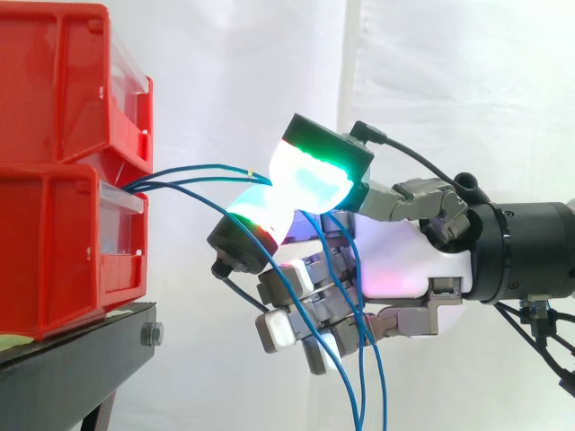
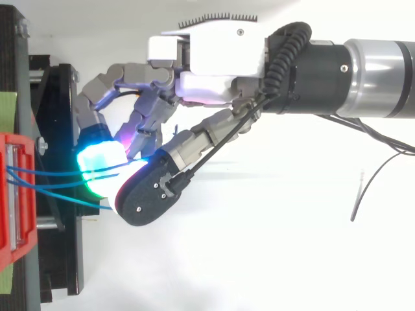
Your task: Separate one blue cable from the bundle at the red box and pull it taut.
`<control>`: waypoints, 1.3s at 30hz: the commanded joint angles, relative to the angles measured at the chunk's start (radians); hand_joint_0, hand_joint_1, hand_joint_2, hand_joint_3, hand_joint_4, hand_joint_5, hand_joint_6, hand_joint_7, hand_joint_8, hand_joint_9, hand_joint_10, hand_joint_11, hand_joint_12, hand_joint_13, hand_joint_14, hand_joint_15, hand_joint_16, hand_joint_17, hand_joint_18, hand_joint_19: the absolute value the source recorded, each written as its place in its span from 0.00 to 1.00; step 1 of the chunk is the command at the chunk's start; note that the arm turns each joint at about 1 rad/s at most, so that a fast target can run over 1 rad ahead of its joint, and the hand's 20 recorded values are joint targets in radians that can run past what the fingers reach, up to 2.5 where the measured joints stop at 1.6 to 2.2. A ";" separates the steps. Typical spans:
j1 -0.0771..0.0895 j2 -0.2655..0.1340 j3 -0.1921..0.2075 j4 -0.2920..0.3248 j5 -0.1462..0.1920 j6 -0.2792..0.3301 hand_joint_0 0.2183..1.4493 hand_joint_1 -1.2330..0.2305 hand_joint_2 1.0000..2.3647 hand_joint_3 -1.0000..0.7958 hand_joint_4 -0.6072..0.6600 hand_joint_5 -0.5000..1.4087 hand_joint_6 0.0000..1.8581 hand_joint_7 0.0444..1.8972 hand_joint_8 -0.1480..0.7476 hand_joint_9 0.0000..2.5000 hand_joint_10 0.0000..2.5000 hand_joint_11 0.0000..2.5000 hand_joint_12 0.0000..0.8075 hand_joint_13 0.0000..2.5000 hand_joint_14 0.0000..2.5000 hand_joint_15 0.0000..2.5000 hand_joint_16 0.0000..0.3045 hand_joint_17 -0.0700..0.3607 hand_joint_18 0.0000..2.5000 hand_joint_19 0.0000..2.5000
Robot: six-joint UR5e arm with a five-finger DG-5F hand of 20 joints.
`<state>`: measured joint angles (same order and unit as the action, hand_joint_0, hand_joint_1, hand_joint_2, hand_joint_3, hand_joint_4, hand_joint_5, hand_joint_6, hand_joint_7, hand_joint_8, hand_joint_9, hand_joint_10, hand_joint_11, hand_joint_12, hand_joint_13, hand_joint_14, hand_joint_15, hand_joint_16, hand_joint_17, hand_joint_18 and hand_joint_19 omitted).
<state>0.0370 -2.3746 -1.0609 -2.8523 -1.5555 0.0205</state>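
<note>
In the side view, the stacked red plastic bins [image 1: 63, 171] on the black metal stand [image 1: 72, 359] sit at 9 o'clock. The grey-and-white hand [image 1: 404, 260] reaches in from 3 o'clock. Its two glowing green-white pads [image 1: 310, 175] are pressed together, pinching the thin blue cables [image 1: 189, 167] that run from the lower bin's front to the centre. The remaining fingers are curled. Past the pinch the strands hang toward 6 o'clock, and one strand passes in front of the lower pad.
</note>
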 commanded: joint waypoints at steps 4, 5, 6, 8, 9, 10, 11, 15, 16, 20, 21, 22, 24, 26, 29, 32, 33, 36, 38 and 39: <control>0.000 0.000 0.001 0.004 0.000 0.003 0.24 0.43 0.00 0.28 0.52 0.19 0.45 0.60 0.50 0.37 0.01 0.43 0.54 0.35 0.01 0.25 0.17 0.44 0.37 0.31; 0.000 0.000 -0.001 0.004 0.000 0.003 0.23 0.43 0.00 0.28 0.52 0.19 0.45 0.60 0.50 0.37 0.01 0.43 0.54 0.35 0.01 0.25 0.17 0.44 0.37 0.32; 0.000 0.000 0.001 0.004 0.000 0.003 0.23 0.43 0.00 0.28 0.52 0.19 0.45 0.60 0.51 0.36 0.01 0.43 0.55 0.34 0.01 0.25 0.18 0.44 0.37 0.32; 0.000 0.000 -0.001 0.005 0.000 0.003 0.22 0.43 0.00 0.28 0.53 0.19 0.45 0.59 0.51 0.36 0.01 0.43 0.55 0.34 0.01 0.25 0.18 0.44 0.37 0.31; 0.000 0.000 -0.001 0.005 -0.002 0.001 0.22 0.44 0.00 0.28 0.52 0.19 0.45 0.59 0.51 0.36 0.01 0.42 0.55 0.34 0.01 0.24 0.18 0.45 0.37 0.31; 0.000 0.000 -0.001 0.005 -0.002 0.003 0.22 0.44 0.00 0.28 0.53 0.19 0.45 0.59 0.51 0.36 0.01 0.42 0.55 0.34 0.01 0.25 0.18 0.45 0.37 0.31; 0.000 0.000 -0.001 0.004 -0.002 0.003 0.22 0.44 0.00 0.28 0.53 0.19 0.45 0.59 0.51 0.36 0.01 0.43 0.54 0.34 0.01 0.24 0.18 0.45 0.37 0.31; 0.000 0.000 -0.001 0.004 -0.002 0.003 0.27 0.44 0.00 0.28 0.52 0.19 0.45 0.59 0.49 0.36 0.01 0.42 0.52 0.34 0.01 0.25 0.16 0.42 0.36 0.32; 0.000 0.000 0.001 0.004 -0.002 0.001 0.29 0.43 0.00 0.28 0.51 0.19 0.45 0.59 0.48 0.36 0.01 0.42 0.51 0.34 0.01 0.25 0.16 0.42 0.35 0.32; -0.002 0.000 0.001 0.005 0.000 0.001 0.31 0.39 0.01 0.36 0.50 0.19 0.45 0.60 0.48 0.36 0.01 0.43 0.51 0.33 0.01 0.25 0.16 0.41 0.35 0.32; 0.000 0.000 0.001 0.005 0.000 0.003 0.31 0.38 0.01 0.38 0.50 0.19 0.45 0.60 0.47 0.36 0.01 0.42 0.51 0.33 0.01 0.25 0.16 0.41 0.35 0.32; -0.002 0.000 0.001 0.005 0.000 0.001 0.31 0.37 0.01 0.39 0.50 0.19 0.45 0.61 0.48 0.35 0.01 0.43 0.50 0.33 0.01 0.25 0.16 0.41 0.35 0.32; 0.000 0.000 -0.001 0.004 -0.002 0.003 0.31 0.33 0.01 0.43 0.51 0.18 0.45 0.61 0.48 0.35 0.01 0.43 0.51 0.33 0.01 0.25 0.16 0.41 0.35 0.32; 0.000 0.000 0.001 0.004 -0.002 0.003 0.32 0.31 0.01 0.43 0.52 0.18 0.45 0.60 0.48 0.33 0.01 0.43 0.51 0.32 0.01 0.25 0.16 0.42 0.34 0.32; 0.000 0.000 0.001 0.002 0.000 0.003 0.35 0.27 0.01 0.44 0.54 0.16 0.46 0.58 0.49 0.29 0.01 0.42 0.51 0.31 0.01 0.25 0.16 0.42 0.34 0.31; 0.000 0.000 0.001 0.001 0.000 0.003 0.39 0.26 0.01 0.37 0.56 0.15 0.46 0.57 0.49 0.28 0.01 0.42 0.51 0.30 0.01 0.24 0.16 0.42 0.33 0.30; 0.000 0.000 0.001 0.001 0.000 0.003 0.40 0.27 0.01 0.34 0.56 0.15 0.47 0.56 0.49 0.28 0.01 0.41 0.51 0.30 0.01 0.24 0.16 0.42 0.33 0.30; 0.000 0.000 0.001 0.002 -0.002 0.001 0.40 0.26 0.00 0.28 0.57 0.15 0.47 0.55 0.49 0.28 0.01 0.41 0.51 0.30 0.01 0.24 0.16 0.42 0.33 0.30; 0.000 0.000 0.001 0.002 0.000 0.001 0.40 0.26 0.00 0.28 0.56 0.15 0.47 0.55 0.49 0.28 0.01 0.41 0.51 0.30 0.01 0.24 0.16 0.42 0.33 0.30; 0.000 0.000 0.001 0.002 0.000 0.003 0.39 0.27 0.00 0.28 0.56 0.15 0.47 0.55 0.49 0.28 0.01 0.41 0.51 0.30 0.01 0.24 0.16 0.42 0.33 0.30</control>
<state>0.0368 -2.3746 -1.0601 -2.8505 -1.5556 0.0218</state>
